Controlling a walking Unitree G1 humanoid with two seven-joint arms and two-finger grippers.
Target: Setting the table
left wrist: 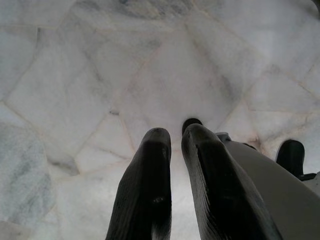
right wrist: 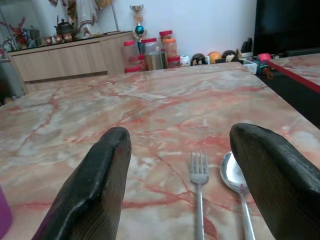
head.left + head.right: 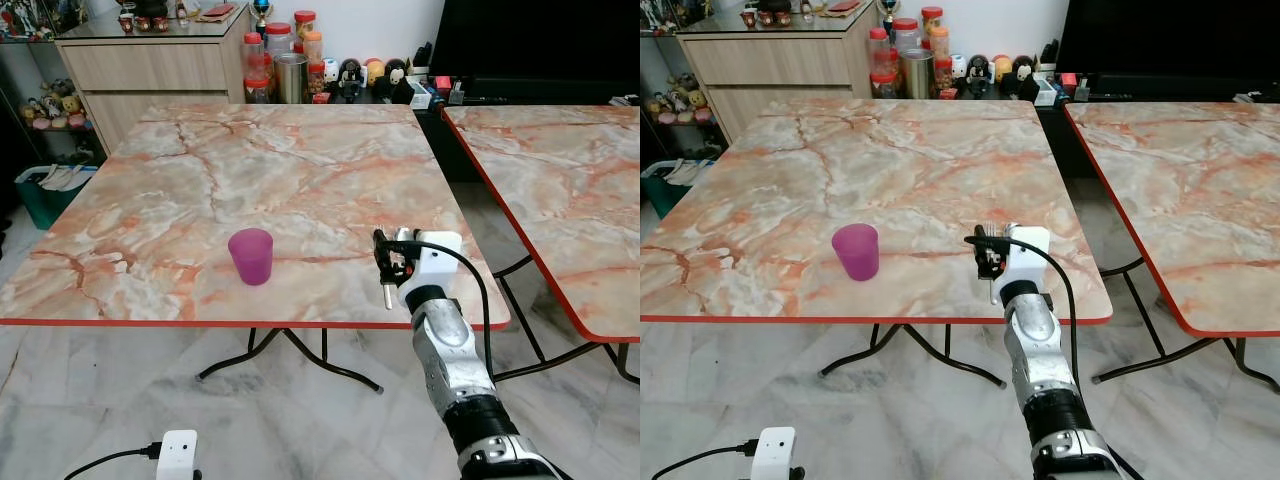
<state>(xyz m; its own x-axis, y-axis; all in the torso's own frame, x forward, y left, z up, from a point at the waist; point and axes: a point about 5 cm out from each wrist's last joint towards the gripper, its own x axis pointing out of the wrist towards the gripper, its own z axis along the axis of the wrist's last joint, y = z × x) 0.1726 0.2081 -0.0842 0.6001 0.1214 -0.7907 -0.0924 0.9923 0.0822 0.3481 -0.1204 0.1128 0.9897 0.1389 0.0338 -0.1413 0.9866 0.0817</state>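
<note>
A marble-patterned bench (image 3: 250,180) with a red edge carries a purple cup (image 3: 250,256) near its front edge, left of the right pincer (image 2: 180,190). That pincer hovers low over the front right of the bench, fingers spread wide apart. A fork (image 2: 199,175) and spoon (image 2: 234,172) lie side by side on the bench between those fingers; no writing is readable. The left pincer (image 1: 175,145) hangs over the marble floor (image 1: 100,75), fingers nearly together.

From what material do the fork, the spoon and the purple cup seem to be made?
Fork and spoon: probably polished metal, being silver-grey with bright reflections. Purple cup: likely plastic, with even, matte, slightly translucent colour, though the look leaves this open.
</note>
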